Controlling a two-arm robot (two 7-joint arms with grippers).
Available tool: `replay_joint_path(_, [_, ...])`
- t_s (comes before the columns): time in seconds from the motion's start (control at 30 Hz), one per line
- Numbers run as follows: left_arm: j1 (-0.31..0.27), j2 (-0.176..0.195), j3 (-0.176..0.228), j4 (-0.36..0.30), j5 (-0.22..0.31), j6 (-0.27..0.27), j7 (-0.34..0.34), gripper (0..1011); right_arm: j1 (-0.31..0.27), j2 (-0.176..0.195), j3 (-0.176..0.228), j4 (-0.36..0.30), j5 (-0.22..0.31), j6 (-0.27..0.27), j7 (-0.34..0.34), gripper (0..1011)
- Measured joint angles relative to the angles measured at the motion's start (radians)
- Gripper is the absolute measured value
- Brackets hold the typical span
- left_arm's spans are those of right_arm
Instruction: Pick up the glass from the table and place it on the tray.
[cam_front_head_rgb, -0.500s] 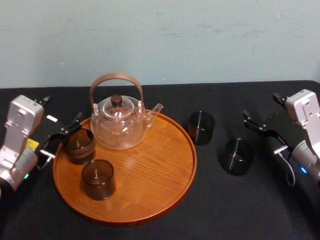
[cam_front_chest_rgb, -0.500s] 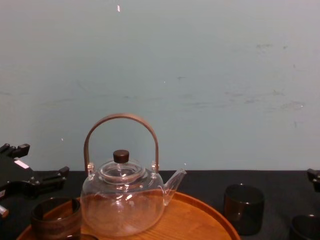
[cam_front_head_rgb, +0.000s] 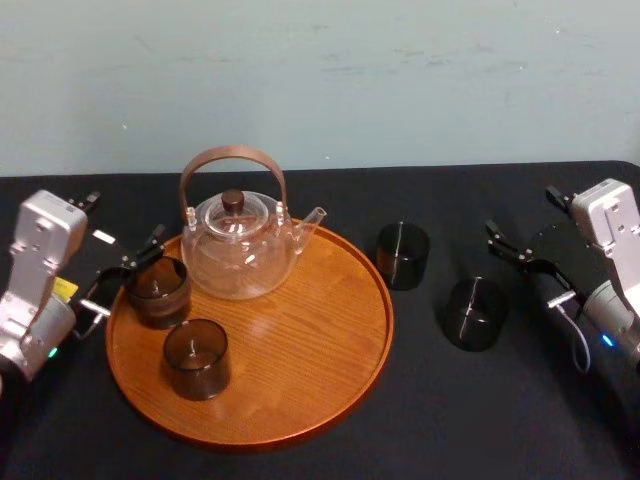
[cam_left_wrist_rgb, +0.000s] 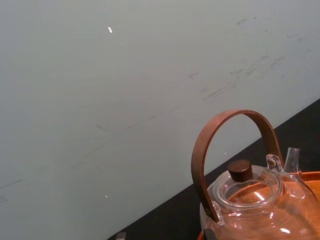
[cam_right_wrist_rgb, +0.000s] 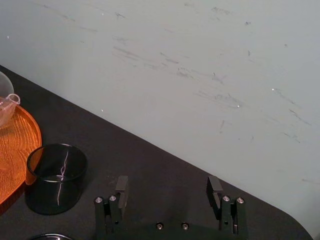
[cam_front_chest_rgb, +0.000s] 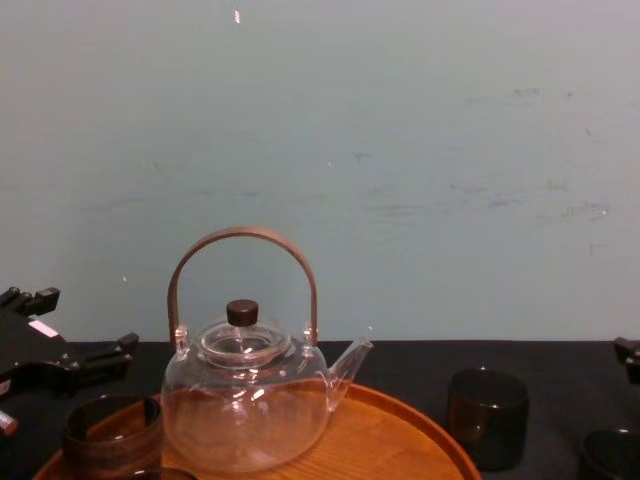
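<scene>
Right now it looks like a pause between pickups. Two dark glasses stand on the tray (cam_front_head_rgb: 300, 385): the back glass (cam_front_head_rgb: 157, 290) by the tray's left rim and the front glass (cam_front_head_rgb: 196, 358) toward its front-left. The teapot (cam_front_head_rgb: 238, 245) takes the back of the tray.

The left gripper (cam_front_head_rgb: 125, 278) sits at the tray's left rim, just beside the back glass. Its fingers are spread wide and hold nothing; whether one brushes the glass I cannot tell.

Two more glasses wait on the black table (cam_front_head_rgb: 420, 430). The inner glass (cam_front_head_rgb: 403, 255) stands just off the tray's right rim, and the outer glass (cam_front_head_rgb: 475, 313) is farther out on the same side. The right gripper (cam_front_head_rgb: 530, 272) hovers right of the tray, just beyond the outer glass, with its fingers wide apart and empty.

I judge the next move belongs to that right gripper. It needs to come down around the outer glass, close on its sides and lift it over the rim. Then it sets the glass on the bare wood of the tray's right half, well off the teapot's spout.
</scene>
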Motion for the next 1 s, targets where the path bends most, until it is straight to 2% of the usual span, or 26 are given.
replay_joint_path(1.0, [0.0,0.0,0.0,0.0,0.0,0.0,0.0,1001,0.0,0.0,0.0,0.0,0.0,0.0,0.0,1002])
